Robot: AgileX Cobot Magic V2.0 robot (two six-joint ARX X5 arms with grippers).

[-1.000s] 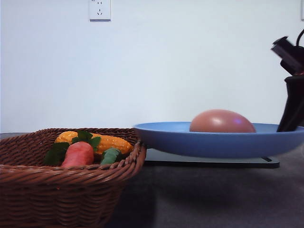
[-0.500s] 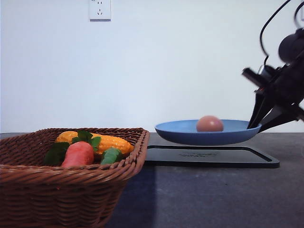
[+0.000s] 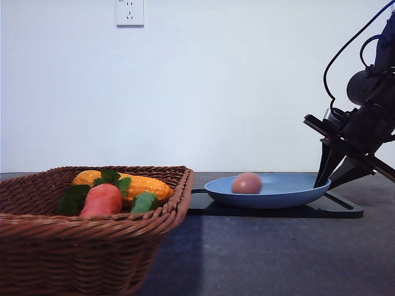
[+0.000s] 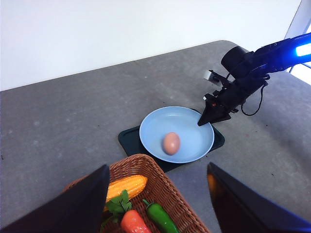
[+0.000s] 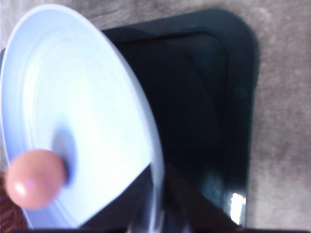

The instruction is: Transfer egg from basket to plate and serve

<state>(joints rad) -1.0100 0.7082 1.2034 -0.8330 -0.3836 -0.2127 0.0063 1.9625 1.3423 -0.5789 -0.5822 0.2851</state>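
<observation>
Egg (image 3: 247, 183) lies in the blue plate (image 3: 290, 198) above the black tray (image 3: 336, 211), toward the basket (image 3: 74, 246), opposite the right end effector (image 3: 328, 179) clenched on the plate's rim.

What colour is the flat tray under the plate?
The tray under the blue plate is black, seen best in the left wrist view.

Setting: lab/test bench, staged | seen: bare white wall (image 3: 247, 86) w/ lone outlet (image 3: 129, 12), grey tabletop (image 4: 63, 116), toy veg (image 3: 102, 198) in basket (image 3: 74, 246), cabled robot arm (image 4: 252, 63)
</observation>
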